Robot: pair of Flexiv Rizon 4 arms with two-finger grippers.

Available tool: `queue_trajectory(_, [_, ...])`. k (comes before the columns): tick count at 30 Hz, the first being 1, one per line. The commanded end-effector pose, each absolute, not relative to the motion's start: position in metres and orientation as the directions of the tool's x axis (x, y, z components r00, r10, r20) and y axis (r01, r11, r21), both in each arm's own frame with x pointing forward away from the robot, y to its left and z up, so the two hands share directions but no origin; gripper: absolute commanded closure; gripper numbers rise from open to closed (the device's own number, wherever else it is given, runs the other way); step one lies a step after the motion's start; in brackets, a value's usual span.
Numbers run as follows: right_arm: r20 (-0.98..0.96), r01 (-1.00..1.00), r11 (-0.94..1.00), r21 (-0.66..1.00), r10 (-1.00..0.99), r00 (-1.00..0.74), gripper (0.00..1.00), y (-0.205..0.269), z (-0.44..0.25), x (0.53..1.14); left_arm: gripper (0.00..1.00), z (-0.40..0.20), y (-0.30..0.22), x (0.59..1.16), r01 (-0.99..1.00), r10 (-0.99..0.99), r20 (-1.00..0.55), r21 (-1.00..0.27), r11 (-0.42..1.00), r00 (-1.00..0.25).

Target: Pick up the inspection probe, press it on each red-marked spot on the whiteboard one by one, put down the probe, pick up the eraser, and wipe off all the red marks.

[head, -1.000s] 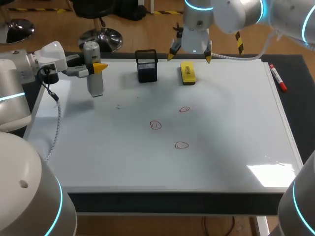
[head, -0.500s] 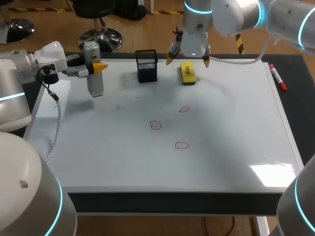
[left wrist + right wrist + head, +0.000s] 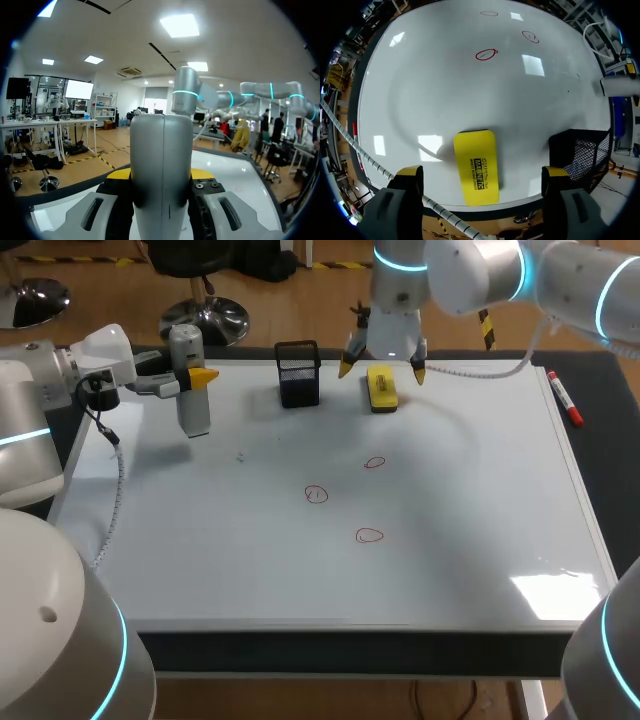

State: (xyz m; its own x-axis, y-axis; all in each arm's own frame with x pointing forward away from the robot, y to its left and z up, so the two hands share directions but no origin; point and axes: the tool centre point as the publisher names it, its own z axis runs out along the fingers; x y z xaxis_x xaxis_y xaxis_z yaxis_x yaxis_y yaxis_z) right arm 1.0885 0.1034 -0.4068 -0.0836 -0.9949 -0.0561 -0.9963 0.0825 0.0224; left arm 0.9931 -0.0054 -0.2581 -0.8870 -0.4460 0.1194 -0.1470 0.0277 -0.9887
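Over the eraser [image 3: 381, 390] at the whiteboard's [image 3: 480, 500] far edge, right gripper [image 3: 381, 368] hangs with fingers spread astride it. Left gripper [image 3: 196, 378] pinches the probe [image 3: 191, 412] upright near the left edge. Risk: descent clips the mesh cup [image 3: 298, 373] just beside, or an off-centre pinch skews the eraser.

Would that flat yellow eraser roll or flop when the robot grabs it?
Probably not roll: the eraser is a flat block lying on the whiteboard. It looks stiff and likely light; its smooth top may slip.
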Motion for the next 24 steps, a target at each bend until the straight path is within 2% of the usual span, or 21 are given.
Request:
queue_trajectory(1, [-0.044,-0.996,0.080,0.028,-0.996,-0.081,0.00,0.105,-0.409,1.091,1.00,-0.257,-0.005,0.993,-0.148,-0.446,0.120,-0.989,0.028,-0.887])
queue_trajectory(10, [-0.031,-0.996,0.084,0.040,-0.996,-0.086,0.00,0.103,-0.416,1.090,1.00,-0.257,-0.005,0.993,-0.148,-0.446,0.120,-0.989,0.028,-0.887])
queue_trajectory(17, [-0.026,-0.995,0.085,0.047,-0.996,-0.086,0.10,0.101,-0.419,1.091,1.00,-0.257,-0.005,0.993,-0.148,-0.446,0.120,-0.989,0.028,-0.887])
queue_trajectory(24, [-0.016,-0.995,0.082,0.055,-0.996,-0.083,0.16,0.099,-0.423,1.090,1.00,-0.257,-0.005,0.993,-0.148,-0.446,0.120,-0.989,0.028,-0.887])
